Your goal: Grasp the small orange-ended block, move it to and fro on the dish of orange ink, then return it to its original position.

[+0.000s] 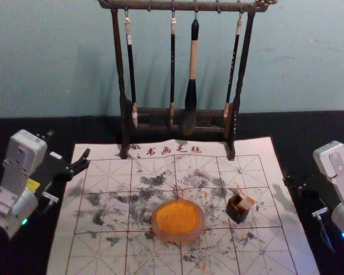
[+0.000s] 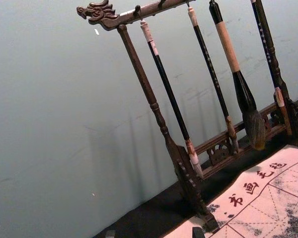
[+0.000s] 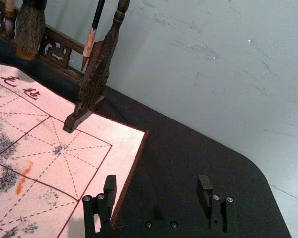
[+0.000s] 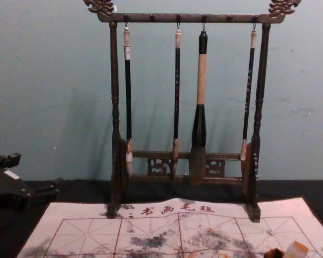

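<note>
Hanging brushes (image 4: 198,97), four of them, dangle from a dark wooden rack (image 4: 191,19) against a pale blue-green wall (image 1: 63,57). Before the rack, a white paper mat (image 1: 106,260) lies on a black tabletop (image 1: 11,129). The mat is ruled with dark red squares and dashed lines, lettered in red Chinese characters (image 1: 174,150) along the far edge, and blotched with grey-black ink stains (image 1: 155,180).

In the head view, a round dish (image 1: 199,227) of orange ink sits near the middle of the mat. On the robot's right of it, apart from it, is a small dark box (image 1: 235,213); the orange-ended block (image 1: 248,203) rests in its open top, tilted.

The left gripper (image 4: 37,173) is beside the mat at the robot's left, fingers spread, holding nothing. The right gripper (image 1: 298,189) is beside the opposite edge; its wrist view shows two parted fingers (image 3: 111,191) with nothing between them.

The left wrist view reveals a carved dragon head (image 2: 98,12) at the rack's end. The right wrist view offers the mat's brown-bordered corner, an orange smear (image 3: 23,178) and the tabletop's rounded corner.
</note>
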Robot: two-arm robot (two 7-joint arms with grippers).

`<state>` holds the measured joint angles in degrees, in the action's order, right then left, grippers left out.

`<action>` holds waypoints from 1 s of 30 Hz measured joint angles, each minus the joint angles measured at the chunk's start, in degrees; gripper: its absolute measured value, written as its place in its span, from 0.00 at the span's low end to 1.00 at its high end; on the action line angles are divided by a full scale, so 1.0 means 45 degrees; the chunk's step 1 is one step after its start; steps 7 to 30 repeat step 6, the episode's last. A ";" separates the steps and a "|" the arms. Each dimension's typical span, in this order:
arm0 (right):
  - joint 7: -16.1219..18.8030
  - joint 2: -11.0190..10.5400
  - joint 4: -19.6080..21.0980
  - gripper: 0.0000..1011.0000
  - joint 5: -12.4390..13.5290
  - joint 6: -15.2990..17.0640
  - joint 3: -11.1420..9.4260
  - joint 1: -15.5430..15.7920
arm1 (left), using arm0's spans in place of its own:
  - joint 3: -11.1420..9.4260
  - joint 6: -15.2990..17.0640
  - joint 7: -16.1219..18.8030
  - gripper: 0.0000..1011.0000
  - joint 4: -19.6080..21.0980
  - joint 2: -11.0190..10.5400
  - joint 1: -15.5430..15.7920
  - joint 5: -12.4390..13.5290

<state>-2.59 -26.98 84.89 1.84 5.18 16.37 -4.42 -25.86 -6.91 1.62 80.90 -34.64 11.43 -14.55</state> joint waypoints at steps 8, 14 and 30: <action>-0.0001 0.0000 0.0000 0.99 0.0000 0.0000 0.0000 0.0000 | 0.0000 -0.0001 0.0000 0.99 -0.0001 0.0000 0.0000 -0.0001; -0.0001 0.0000 0.0000 0.99 0.0000 0.0000 0.0000 0.0000 | 0.0000 -0.0001 0.0000 0.99 -0.0001 0.0000 0.0000 -0.0001; -0.0001 0.0000 0.0000 0.99 0.0000 0.0000 0.0000 0.0000 | 0.0000 -0.0001 0.0000 0.99 -0.0001 0.0000 0.0000 -0.0001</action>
